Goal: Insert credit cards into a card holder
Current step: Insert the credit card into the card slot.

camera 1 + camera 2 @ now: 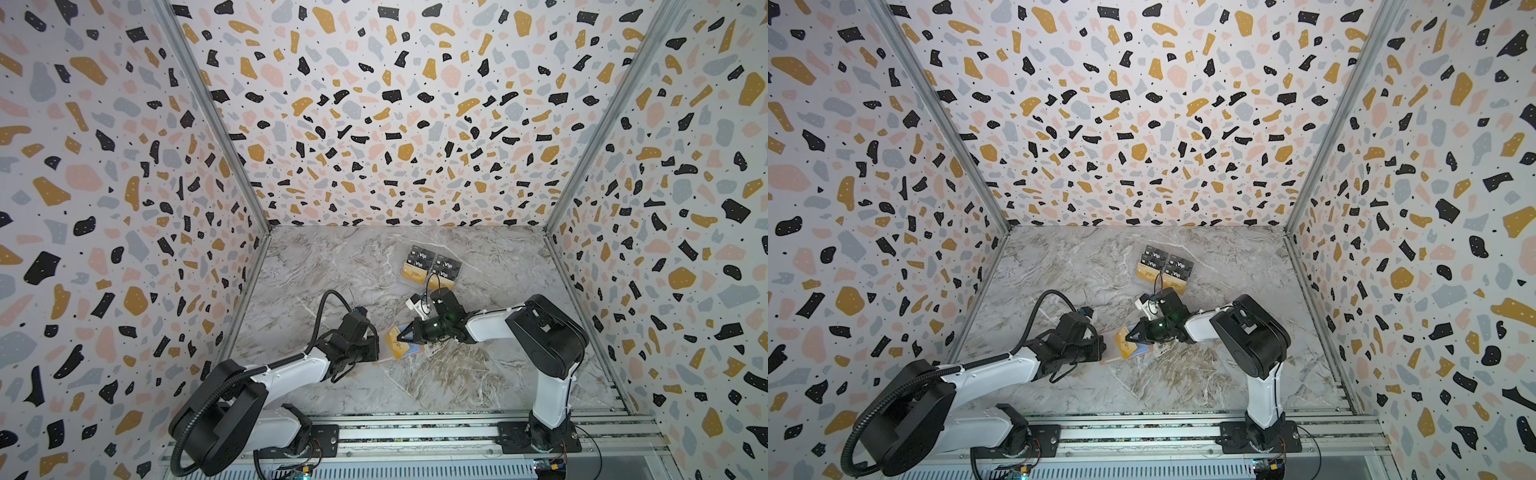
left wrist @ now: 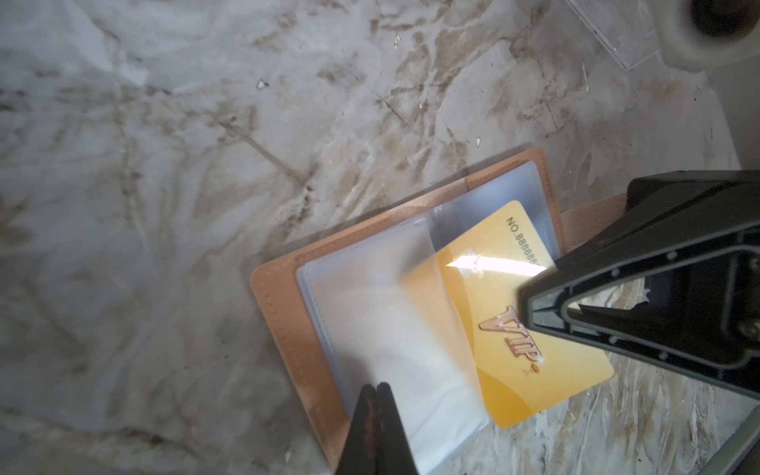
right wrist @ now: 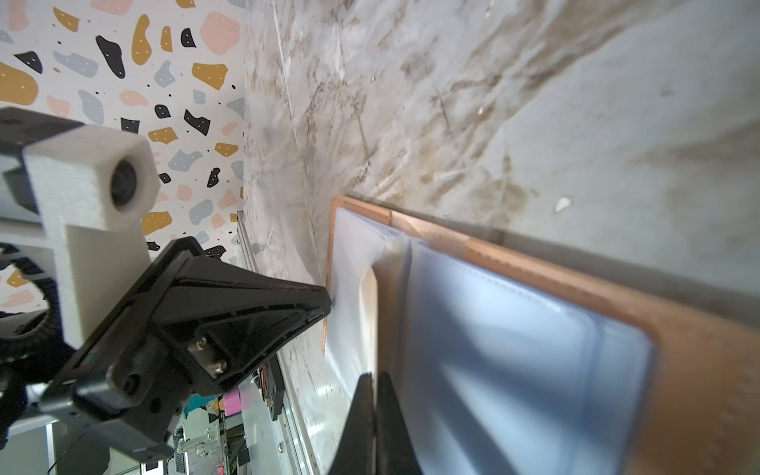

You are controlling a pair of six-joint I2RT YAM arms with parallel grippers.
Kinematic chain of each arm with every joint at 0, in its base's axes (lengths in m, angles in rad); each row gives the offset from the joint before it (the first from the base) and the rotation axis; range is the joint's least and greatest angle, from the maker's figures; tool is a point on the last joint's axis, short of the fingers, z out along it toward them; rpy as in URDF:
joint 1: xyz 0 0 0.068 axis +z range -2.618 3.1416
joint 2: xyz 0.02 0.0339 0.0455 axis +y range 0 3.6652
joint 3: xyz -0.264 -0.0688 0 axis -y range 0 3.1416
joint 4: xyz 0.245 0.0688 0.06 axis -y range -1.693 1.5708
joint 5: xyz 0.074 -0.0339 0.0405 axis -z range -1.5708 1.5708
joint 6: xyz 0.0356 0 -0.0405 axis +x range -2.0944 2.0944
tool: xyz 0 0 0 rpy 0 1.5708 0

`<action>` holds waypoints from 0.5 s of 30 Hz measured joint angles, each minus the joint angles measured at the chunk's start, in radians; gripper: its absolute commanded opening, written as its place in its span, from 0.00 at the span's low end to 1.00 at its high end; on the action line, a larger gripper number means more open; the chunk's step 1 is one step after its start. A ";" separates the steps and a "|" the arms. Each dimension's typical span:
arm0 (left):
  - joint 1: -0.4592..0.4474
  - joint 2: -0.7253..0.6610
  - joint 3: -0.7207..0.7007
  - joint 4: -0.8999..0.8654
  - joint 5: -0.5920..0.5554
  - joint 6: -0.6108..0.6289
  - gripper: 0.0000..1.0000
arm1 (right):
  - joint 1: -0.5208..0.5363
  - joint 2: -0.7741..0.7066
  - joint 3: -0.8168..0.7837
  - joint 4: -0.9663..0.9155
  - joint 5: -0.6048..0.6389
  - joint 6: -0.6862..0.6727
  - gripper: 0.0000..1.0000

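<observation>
between the two arms on the marble table (image 1: 332, 266), the card holder (image 2: 279, 320) lies open. the left gripper (image 2: 375, 390) is pinched tight on a clear sleeve (image 2: 390, 320), lifting its mouth. the right gripper (image 3: 375, 378) is clamped on a credit card (image 2: 506, 370) that sits partly under that sleeve. best to keep the card flat and square to the pocket and push slowly, with the sleeve taut so it doesn't buckle.

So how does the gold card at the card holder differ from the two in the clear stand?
The held gold card is pinched by the right gripper; the stand gold cards are untouched. The held one lies partly under a clear sleeve of the open card holder; the stand ones sit in the clear stand, in front of black Vip cards. Same gold colour.
</observation>
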 measured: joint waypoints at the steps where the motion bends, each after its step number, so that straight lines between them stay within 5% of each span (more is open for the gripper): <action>1: 0.000 0.000 0.000 -0.001 0.000 0.000 0.00 | 0.001 0.002 0.000 0.009 -0.001 0.006 0.00; 15: 0.002 0.002 -0.011 0.013 0.001 -0.003 0.00 | 0.001 0.036 -0.042 0.159 -0.008 0.095 0.00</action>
